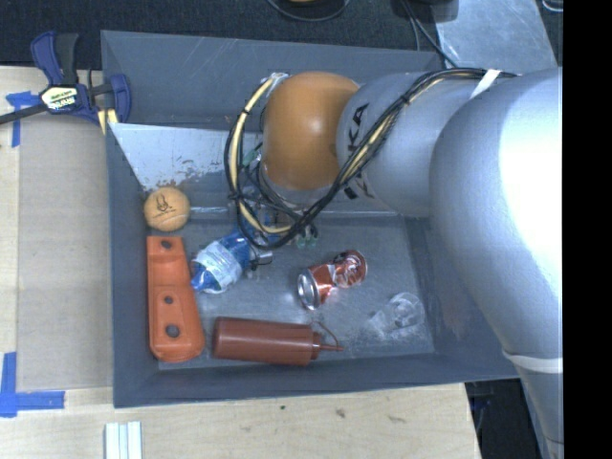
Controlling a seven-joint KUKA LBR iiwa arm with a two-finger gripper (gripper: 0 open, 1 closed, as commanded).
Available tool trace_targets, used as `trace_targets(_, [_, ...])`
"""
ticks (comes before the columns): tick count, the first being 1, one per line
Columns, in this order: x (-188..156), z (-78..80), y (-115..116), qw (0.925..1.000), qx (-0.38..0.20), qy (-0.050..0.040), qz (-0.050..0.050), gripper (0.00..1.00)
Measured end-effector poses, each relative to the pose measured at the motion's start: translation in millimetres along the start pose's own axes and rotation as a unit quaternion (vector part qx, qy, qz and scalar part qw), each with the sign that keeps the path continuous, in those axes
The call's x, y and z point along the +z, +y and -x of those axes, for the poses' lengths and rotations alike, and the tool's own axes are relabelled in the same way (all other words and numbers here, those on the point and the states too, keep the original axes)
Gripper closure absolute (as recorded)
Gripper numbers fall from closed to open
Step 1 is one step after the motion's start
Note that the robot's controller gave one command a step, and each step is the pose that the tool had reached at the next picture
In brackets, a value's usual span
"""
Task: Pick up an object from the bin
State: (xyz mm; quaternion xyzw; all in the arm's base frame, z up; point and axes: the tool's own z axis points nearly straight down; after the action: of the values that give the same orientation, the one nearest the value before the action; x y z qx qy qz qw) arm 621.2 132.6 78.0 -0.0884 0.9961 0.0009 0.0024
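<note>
Gripper (254, 245) low in grey bin (287, 390), just beside crumpled blue-and-white plastic bottle (220, 264); open or clenched cannot be told. Crushed red can (330, 277) and brown squeeze bottle (268, 340) nearby. Judged: nothing lifted; grasp and raise remain.

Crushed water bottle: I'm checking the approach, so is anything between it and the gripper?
Nothing visible does. The gripper hangs right at the bottle's right end; the orange block and the can lie off to either side.
</note>
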Motion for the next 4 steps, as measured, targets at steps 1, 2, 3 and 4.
trace_targets(1, [7.5, 0.0, -4.2, 0.9907, -0.136, -0.0023, -0.001, 0.0])
trace_targets(2, [-0.4, 0.9, -0.6, 1.0, 0.0, -0.0025, 0.0, 1.0])
trace_targets(3, [-0.3, 0.9, -0.6, 1.0, 0.0, -0.0025, 0.0, 1.0])
trace_targets(4, [-1.4, 0.7, -0.7, 1.0, 0.0, -0.0025, 0.0, 1.0])
